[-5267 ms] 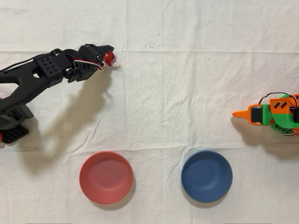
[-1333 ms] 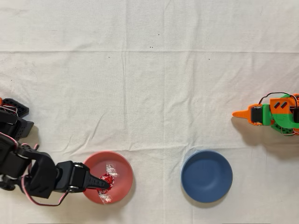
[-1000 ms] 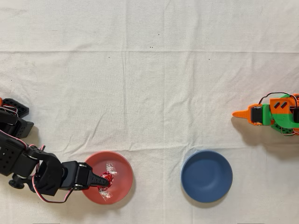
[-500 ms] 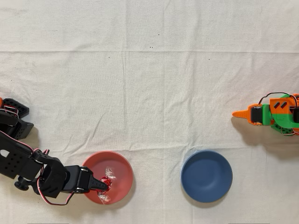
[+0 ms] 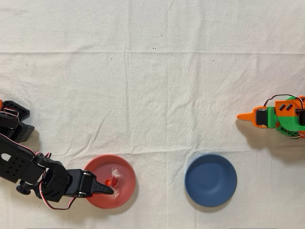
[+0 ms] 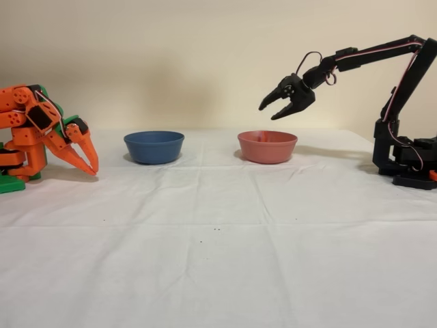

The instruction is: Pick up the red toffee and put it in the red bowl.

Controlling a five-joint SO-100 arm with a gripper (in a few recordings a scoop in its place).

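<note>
Two bowls sat side by side on the white tablecloth (image 6: 218,246) — the red bowl (image 5: 123,190) and a dark blue bowl (image 5: 211,180), apart from one another with bare cloth between them. In the overhead view the red bowl lay at the left and the blue one at the right; from the side it was the other way round, the red bowl (image 6: 267,146) to the right of the blue bowl (image 6: 153,146). The black arm (image 6: 399,82) reached out from its base at the table's edge, and its gripper (image 6: 274,109) hung in the air above the red bowl, clear of the rim, its two fingers spread apart with nothing between them. Seen from above, the gripper (image 5: 110,190) pointed in over the bowl's left side. The red toffee (image 5: 113,180) was inside the red bowl, just beside the fingertips and a little blurred, so its twisted ends were hard to make out; from the side it showed as a red blur in the bowl's opening. Across the table the orange arm (image 6: 41,133) stood idle, folded down with its own claw pointing at the cloth, well apart from both bowls.
</note>
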